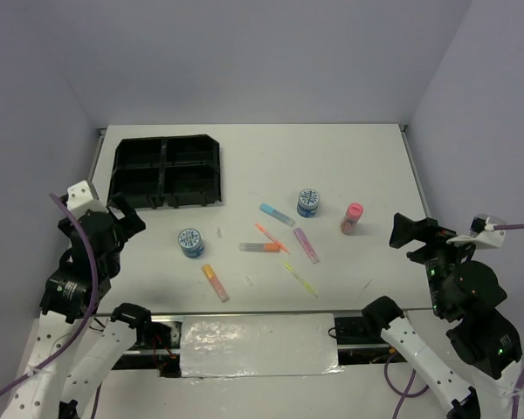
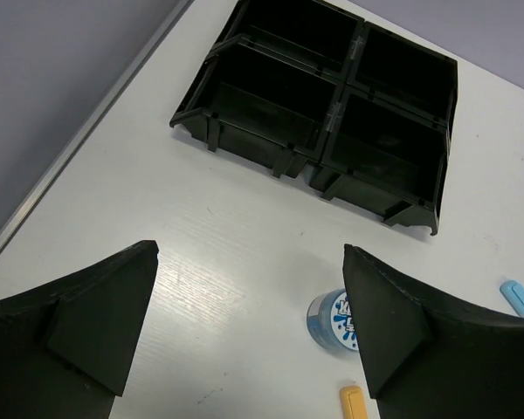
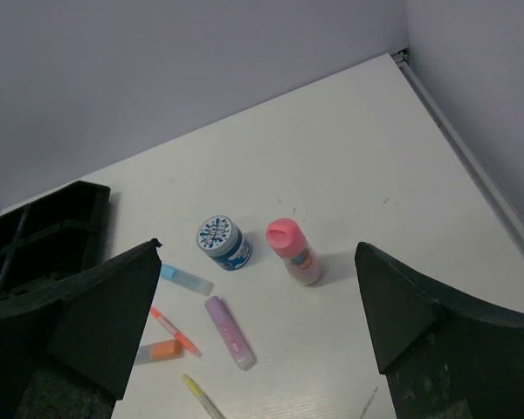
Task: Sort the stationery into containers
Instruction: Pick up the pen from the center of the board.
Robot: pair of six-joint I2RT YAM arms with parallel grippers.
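White arms, black tools, purple cables.

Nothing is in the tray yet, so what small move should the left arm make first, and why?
Probably lower the left gripper toward the nearest blue tub: its jaws stand open and empty, the tub sits upright just ahead of it, and the black tray beyond looks empty.

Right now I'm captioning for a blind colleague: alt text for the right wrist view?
Between the right gripper's wide-open fingers, a white table holds a blue tub beside a pink-capped bottle, with a blue marker, purple marker, orange pen and yellow pen nearer. A black tray's corner shows at left.
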